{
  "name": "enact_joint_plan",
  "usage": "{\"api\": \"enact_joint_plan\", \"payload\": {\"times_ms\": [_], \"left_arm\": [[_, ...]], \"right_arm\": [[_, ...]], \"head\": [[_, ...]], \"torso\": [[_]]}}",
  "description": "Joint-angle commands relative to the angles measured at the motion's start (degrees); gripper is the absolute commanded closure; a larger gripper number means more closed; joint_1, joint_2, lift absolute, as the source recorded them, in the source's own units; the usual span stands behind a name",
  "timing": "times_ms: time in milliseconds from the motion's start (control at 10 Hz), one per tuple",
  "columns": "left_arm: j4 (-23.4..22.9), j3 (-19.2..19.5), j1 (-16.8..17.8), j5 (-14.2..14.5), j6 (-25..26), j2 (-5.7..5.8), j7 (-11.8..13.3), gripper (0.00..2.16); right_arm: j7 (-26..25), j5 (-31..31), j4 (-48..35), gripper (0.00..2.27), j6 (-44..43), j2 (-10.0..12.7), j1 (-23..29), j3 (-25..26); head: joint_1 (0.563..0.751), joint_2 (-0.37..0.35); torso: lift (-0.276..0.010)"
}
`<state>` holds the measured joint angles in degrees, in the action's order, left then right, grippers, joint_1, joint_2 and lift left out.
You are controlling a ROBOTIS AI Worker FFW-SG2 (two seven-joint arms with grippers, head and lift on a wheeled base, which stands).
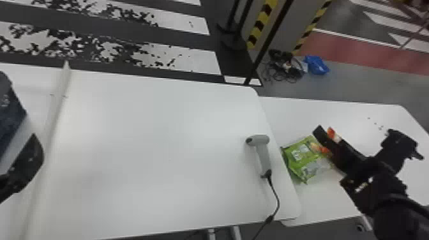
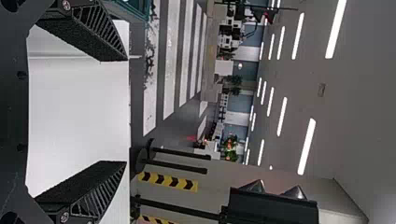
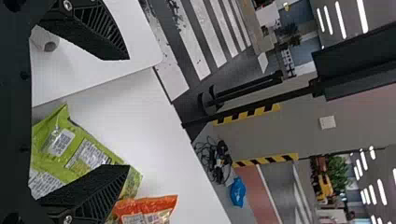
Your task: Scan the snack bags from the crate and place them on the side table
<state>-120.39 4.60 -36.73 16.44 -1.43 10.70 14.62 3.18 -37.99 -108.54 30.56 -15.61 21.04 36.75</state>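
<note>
Right tool (image 1: 355, 136) hangs spread above the white side table (image 1: 335, 111), striped pillar (image 1: 292, 32) behind.

My right arm (image 1: 392, 204), lower right in the head view, is black; my black wedge fingers (image 3: 88, 193) have slatted sides and silvery screws (image 3: 67, 219).

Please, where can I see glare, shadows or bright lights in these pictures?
Head view: soft sheen on the white table, faint shadow beside the scanner; left wrist view: ceiling lights glare as white strips; right wrist view: similar bright strips.
</note>
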Motion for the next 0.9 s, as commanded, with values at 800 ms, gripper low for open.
{"api": "enact_joint_plan", "payload": {"times_ms": [800], "left_arm": [[1.4, -1.3, 0.7, 0.0, 0.5, -0.77, -2.0, 0.09]], "right_arm": [[-8.0, 31.0, -8.5, 0.06, -35.7, 6.4, 13.9, -39.4]], "head": [[0.695, -0.073]], "torso": [[-0.081]]}}
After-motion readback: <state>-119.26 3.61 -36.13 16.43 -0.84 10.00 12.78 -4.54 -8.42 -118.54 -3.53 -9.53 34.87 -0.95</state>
